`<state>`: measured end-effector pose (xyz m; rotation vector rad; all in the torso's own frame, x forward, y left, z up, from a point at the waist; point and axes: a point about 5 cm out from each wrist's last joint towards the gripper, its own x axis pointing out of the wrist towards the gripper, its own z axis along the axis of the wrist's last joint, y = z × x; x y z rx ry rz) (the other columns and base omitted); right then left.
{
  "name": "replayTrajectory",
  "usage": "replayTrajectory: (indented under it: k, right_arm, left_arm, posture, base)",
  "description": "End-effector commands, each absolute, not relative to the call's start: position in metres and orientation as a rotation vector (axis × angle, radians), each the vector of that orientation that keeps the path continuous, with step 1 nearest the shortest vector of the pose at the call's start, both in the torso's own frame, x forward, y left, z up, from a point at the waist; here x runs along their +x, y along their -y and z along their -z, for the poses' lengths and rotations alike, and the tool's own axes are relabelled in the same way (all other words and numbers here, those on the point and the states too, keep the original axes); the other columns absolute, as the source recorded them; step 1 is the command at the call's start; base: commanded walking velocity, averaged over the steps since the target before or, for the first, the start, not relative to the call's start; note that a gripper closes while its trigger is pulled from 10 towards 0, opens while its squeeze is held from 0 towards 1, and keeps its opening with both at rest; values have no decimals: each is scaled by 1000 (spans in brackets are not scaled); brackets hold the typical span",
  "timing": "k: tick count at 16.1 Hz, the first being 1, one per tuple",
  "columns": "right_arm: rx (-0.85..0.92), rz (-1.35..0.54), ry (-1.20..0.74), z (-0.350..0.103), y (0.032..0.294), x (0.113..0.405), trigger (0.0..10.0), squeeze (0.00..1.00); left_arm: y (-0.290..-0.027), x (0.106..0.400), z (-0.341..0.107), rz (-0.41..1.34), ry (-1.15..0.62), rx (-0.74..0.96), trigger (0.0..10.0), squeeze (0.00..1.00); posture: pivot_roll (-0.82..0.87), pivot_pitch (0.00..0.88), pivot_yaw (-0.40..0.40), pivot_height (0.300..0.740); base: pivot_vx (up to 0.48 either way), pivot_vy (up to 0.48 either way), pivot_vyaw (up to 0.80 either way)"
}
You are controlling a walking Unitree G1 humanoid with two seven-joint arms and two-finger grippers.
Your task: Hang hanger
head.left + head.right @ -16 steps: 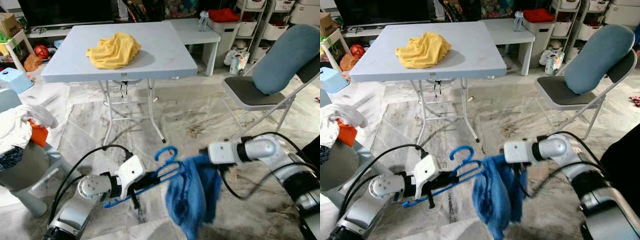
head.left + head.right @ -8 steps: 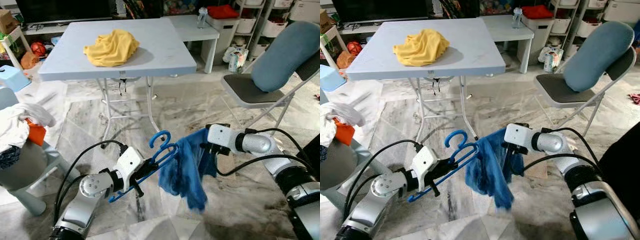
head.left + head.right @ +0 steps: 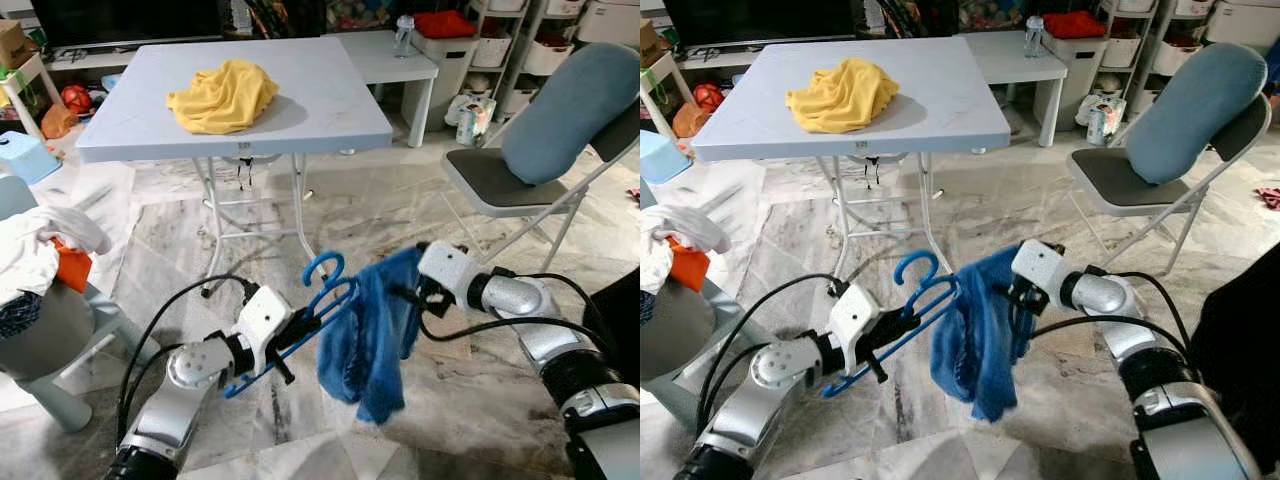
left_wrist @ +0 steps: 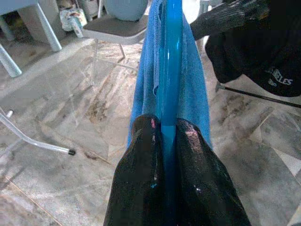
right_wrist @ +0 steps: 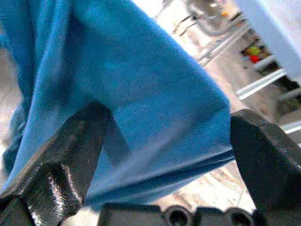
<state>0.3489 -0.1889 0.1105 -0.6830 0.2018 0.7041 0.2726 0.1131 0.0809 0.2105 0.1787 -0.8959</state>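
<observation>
Your left claw (image 4: 162, 136) stays clenched on the blue hanger (image 3: 318, 305), now raised nearer the counter (image 3: 330, 120), while your right claw (image 5: 164, 155), spread wide, steadies the blue cloth (image 3: 365, 325).

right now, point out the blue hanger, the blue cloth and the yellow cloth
blue hanger (image 3: 325, 268): left eye view, on its hook.
blue cloth (image 3: 365, 335): left eye view, middle of the hanging fabric.
yellow cloth (image 3: 843, 93): right eye view, centre of the heap.
</observation>
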Motion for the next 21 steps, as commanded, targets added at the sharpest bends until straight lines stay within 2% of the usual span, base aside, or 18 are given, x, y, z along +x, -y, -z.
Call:
replayTrajectory:
  k: [1,2,5,8,9,10,11,12,15,19,21]
  right_arm:
    - [-638,-600,-168,-122,195,356,10000,1000]
    - [-584,-569,-160,-126,195,359,10000,1000]
    - [-584,-583,-208,-118,197,355,10000,1000]
    - [-507,-445,-210,-123,206,361,10000,996]
    - [-486,-444,-217,-122,206,361,10000,843]
    - [-483,-447,-218,-122,205,361,10000,647]
    - [-467,-445,-185,-124,202,360,10000,0]
    - [-371,-427,-94,-135,196,363,10000,0]
    - [-397,-499,-165,-123,190,357,10000,0]
    - [-395,-781,-331,-92,173,330,10000,0]
    - [-412,-807,-338,-89,171,326,10000,0]
  left_arm:
    - [-118,279,-93,859,-117,204,0,0]
    - [-118,280,-93,858,-115,208,0,0]
    - [-119,285,-97,817,-96,213,0,0]
    - [-128,294,-99,715,-98,218,0,0]
    - [-130,296,-99,691,-97,214,0,0]
    - [-130,297,-99,686,-96,202,0,0]
    - [-130,298,-100,671,-94,186,0,0]
    - [-128,298,-99,670,-106,171,0,0]
    - [-121,296,-100,707,-91,157,0,0]
    - [-103,285,-110,891,-66,83,0,0]
    - [-98,280,-111,972,-79,99,0,0]
  posture:
    - [-71,0,-16,740]
    - [-71,0,-16,740]
    - [-64,0,-22,740]
    - [-64,0,-21,740]
    - [-64,0,-21,740]
    - [-64,0,-21,740]
    - [-66,0,-21,740]
    - [-69,0,-19,740]
    - [-69,0,-22,740]
    - [-70,0,-23,740]
    - [-68,0,-16,740]
  base:
    - [0,0,0]
    - [0,0,0]
    - [0,0,0]
    - [0,0,0]
    - [0,0,0]
    - [0,0,0]
    - [0,0,0]
    - [0,0,0]
    - [0,0,0]
    - [0,0,0]
    - [0,0,0]
